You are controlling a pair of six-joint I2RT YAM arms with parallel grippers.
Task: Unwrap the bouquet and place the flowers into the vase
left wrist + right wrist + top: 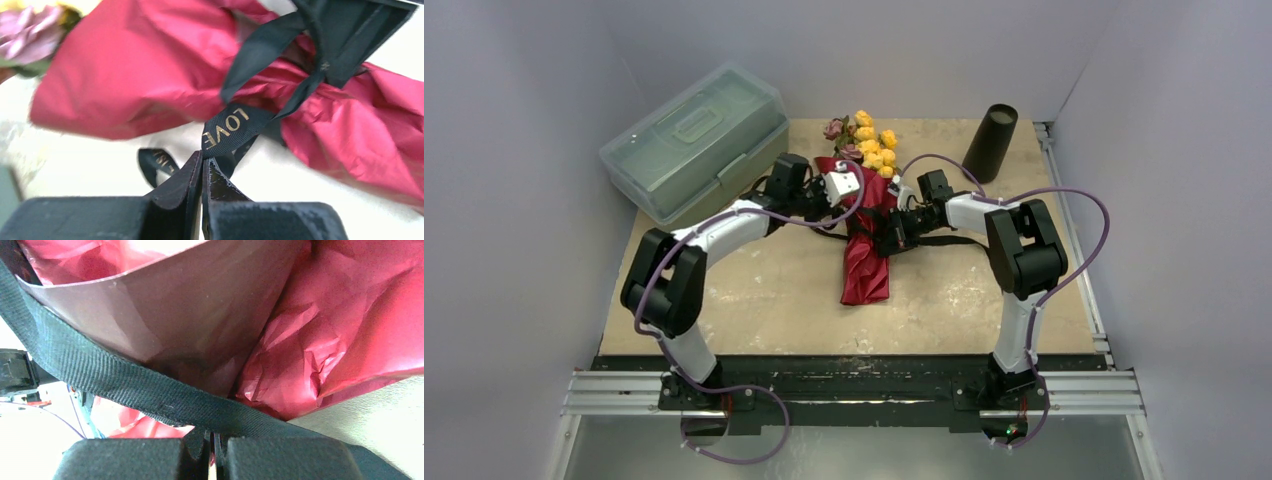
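Far left: lidded translucent plastic box (694, 140) at the table (754, 310) edge. Left gripper (203, 162) clenched, fingers pressed together on a tail of the black ribbon (227, 129) lettered LOVE; a 2nd tail curls just behind, its lettering mostly cut off. Centre: bouquet (865, 255) lying flat on the table, wrapped and tied, narrow end toward the arms, flowers (871, 143) poking out the far end; stems hidden by paper. Right gripper (212, 440) clenched at the wrap's right side, ribbon stretched across its tips; whether it pinches ribbon or red paper, cannot tell. Far right: vase (990, 142) upright, well apart from the bouquet
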